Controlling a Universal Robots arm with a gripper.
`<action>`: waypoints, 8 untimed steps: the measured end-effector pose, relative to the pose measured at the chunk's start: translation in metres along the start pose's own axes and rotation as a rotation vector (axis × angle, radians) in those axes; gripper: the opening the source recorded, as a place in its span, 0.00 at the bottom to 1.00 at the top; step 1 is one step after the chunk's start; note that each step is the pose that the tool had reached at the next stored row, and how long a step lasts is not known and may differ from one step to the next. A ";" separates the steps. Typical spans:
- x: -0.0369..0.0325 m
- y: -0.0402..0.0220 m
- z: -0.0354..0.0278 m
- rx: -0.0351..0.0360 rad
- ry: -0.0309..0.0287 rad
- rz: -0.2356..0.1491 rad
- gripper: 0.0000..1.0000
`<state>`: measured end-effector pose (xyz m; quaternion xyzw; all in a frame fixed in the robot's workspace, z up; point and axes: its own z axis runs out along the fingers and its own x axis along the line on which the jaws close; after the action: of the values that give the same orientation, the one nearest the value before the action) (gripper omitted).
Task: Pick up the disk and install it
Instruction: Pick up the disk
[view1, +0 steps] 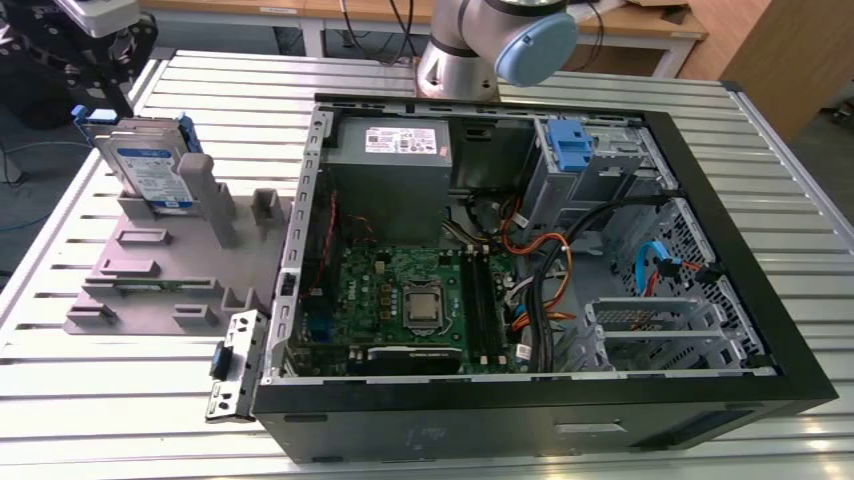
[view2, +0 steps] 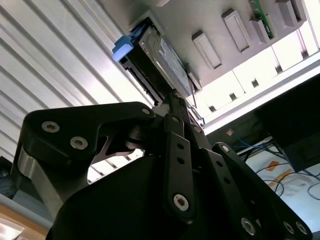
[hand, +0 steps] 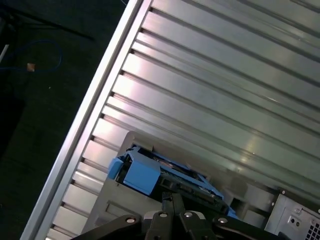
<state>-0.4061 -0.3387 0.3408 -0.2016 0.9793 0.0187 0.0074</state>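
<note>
Exterior view looks down from above; both close wrist views seemingly share the disk (view2: 165, 55) (hand: 145, 172).

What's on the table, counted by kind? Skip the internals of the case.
Disk: 1
Grey fixture: 1
Open computer case: 1
Loose metal bracket: 1
Total: 4

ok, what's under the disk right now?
The disk stands on edge in a slot of the grey fixture, which sits on the slatted table. Its lower edge and the slot floor are hidden.
</note>
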 end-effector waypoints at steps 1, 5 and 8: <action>0.0000 0.0000 0.0000 -0.0002 0.0004 -0.010 0.11; 0.0000 0.0000 0.0000 -0.0013 0.0021 -0.062 0.11; 0.0000 0.0000 0.0001 -0.0024 0.0036 -0.107 0.11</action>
<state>-0.4061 -0.3387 0.3407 -0.2536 0.9671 0.0191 0.0064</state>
